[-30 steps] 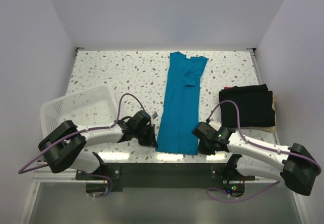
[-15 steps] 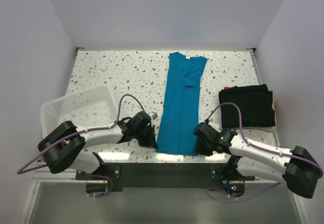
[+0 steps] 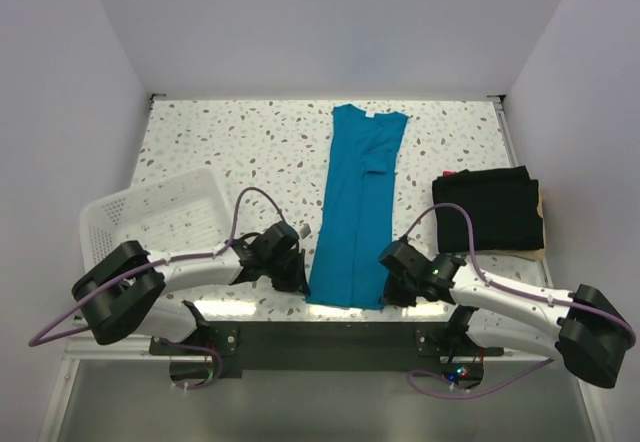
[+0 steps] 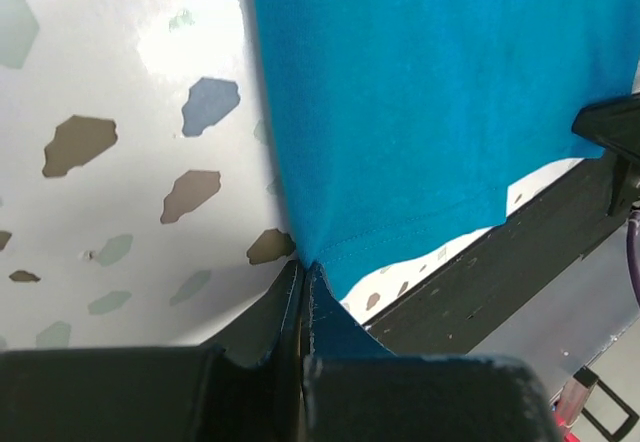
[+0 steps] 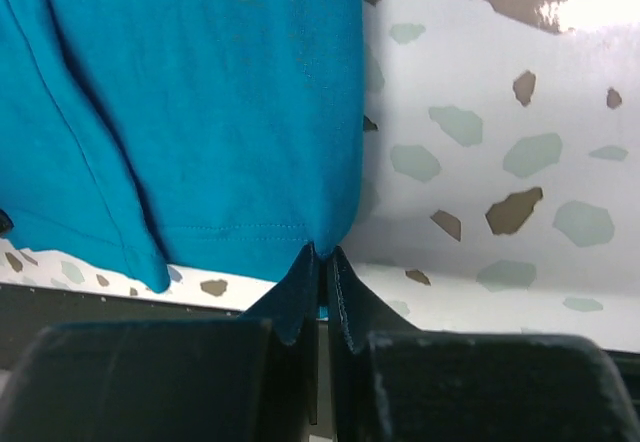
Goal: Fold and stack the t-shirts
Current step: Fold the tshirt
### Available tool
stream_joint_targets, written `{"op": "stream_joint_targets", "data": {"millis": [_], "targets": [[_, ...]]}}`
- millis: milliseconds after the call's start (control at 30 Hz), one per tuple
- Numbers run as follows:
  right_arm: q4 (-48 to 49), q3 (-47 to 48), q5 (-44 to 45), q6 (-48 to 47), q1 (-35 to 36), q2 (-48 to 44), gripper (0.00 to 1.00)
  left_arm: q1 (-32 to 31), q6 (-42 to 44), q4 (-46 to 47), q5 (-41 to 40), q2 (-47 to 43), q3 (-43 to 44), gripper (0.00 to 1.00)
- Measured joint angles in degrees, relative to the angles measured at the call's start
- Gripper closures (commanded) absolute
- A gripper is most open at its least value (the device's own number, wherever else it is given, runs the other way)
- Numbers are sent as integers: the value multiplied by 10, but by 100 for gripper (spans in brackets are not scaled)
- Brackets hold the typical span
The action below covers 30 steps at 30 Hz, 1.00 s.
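The teal-blue t-shirt [image 3: 355,212] lies as a long narrow folded strip running from the table's back to its front edge. My left gripper [image 3: 300,278] is shut on its near left hem corner [image 4: 300,252]. My right gripper [image 3: 392,292] is shut on its near right hem corner [image 5: 325,242]. Both hold the hem low at the front edge. The black t-shirt [image 3: 488,210] lies folded at the right side of the table, apart from both grippers.
A white mesh basket [image 3: 150,212] stands at the left, behind my left arm. The table's dark front rail [image 3: 320,337] runs just under the hem. A tan sheet edge [image 3: 541,224] shows under the black shirt.
Both grippers stay shut on the hem corners. The right gripper has shifted slightly inward and forward, and the hem's near edge has moved a little with it.
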Motion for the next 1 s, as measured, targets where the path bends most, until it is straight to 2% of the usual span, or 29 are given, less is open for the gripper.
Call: {"op": "stream_joint_targets", "data": {"millis": [300,533,700,833,1000], "targets": [[-57,0,-27,12,0,-79,100,-22,-11,-62,-21,-60,0,100],[-106,51,-8,16,0,-82,100,-23,-19,-93,-34,-84,36,100],[-121,120,45,11,0,-39,100,-9,-10,-98,-44,-52,91,100],[-123,163,80,-8,-12,10,100,40,8,-90,-39,-9,122,100],[-111,184,85,-51,-84,43,100,76,35,-89,-33,56,186,100]]}}
